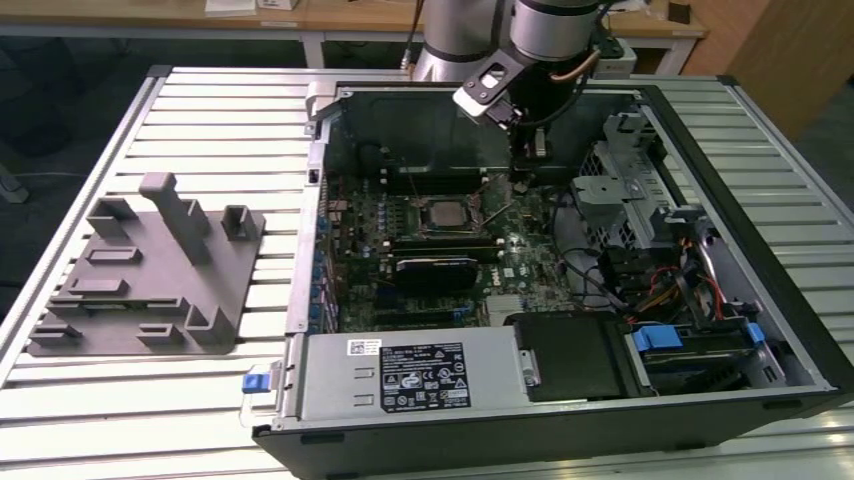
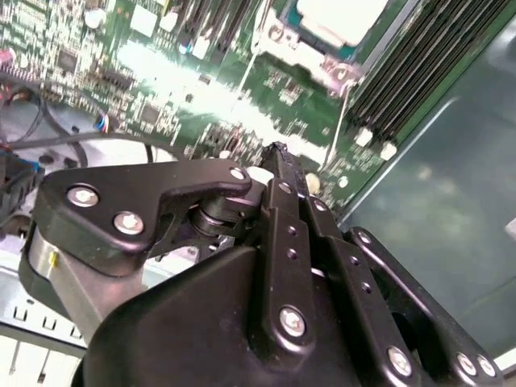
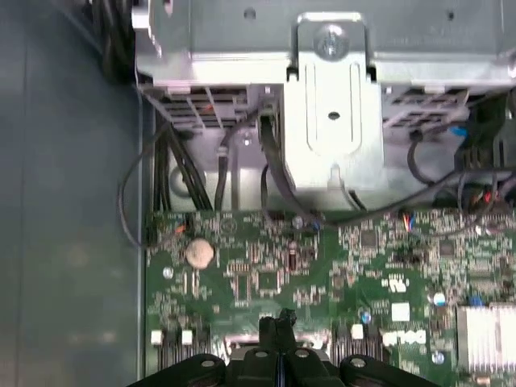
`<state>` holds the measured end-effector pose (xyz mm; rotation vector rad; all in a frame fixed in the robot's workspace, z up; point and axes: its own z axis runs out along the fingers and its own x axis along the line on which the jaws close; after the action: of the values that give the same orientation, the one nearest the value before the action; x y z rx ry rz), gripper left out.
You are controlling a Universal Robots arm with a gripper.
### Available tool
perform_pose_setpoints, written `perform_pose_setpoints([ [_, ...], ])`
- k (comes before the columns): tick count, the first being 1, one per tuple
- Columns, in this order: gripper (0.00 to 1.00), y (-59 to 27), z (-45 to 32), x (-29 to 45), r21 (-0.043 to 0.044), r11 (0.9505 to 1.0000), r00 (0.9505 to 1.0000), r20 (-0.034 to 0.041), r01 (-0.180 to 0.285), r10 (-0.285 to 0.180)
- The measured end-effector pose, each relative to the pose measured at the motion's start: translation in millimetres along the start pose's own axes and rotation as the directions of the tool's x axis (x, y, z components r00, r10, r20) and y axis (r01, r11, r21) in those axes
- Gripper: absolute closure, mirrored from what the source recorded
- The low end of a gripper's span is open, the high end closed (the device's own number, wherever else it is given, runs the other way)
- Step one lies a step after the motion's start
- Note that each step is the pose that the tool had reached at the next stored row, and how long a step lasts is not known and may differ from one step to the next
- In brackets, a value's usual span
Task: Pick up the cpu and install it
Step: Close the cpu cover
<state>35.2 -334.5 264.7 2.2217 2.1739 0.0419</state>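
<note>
The cpu (image 1: 442, 212), a square chip with a silver top, lies in the black-framed socket on the green motherboard (image 1: 521, 262) inside the open computer case. In the second wrist view the cpu (image 2: 342, 16) shows as a pale square with the socket's metal frame (image 2: 310, 60) around it. My gripper (image 1: 529, 172) hangs over the board toward the exterior view's right of the socket, apart from the chip. Its black fingertips (image 2: 278, 155) are pressed together with nothing between them. The first wrist view shows the same closed gripper (image 3: 279, 324) above the board.
A grey plastic fixture (image 1: 147, 270) with upright posts stands on the slatted table at the exterior view's left. Inside the case are memory slots (image 2: 419, 64), a drive cage (image 1: 627, 170), loose cables (image 1: 641, 280) and the power supply (image 1: 414, 372). The case walls (image 1: 320, 200) ring the board.
</note>
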Motion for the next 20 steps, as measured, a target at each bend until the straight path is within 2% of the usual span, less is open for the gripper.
perform_pose_setpoints([
  [2, 0.89, 3.7, 0.2, 0.2, -0.0001, 1.0, 1.0, 0.0, 0.0, 0.0],
  [8, 0.89, 4.7, 0.6, 0.1, -0.0001, 1.0, 1.0, -0.0001, 0.0, 0.0],
  [12, 0.89, 10.2, 2.7, 0.3, -0.0001, 1.0, 1.0, 0.0, 0.0, 0.0],
  [20, 0.89, 10.8, 14.1, 0.4, 0.0, 1.0, 1.0, 0.0, 0.0, 0.0],
])
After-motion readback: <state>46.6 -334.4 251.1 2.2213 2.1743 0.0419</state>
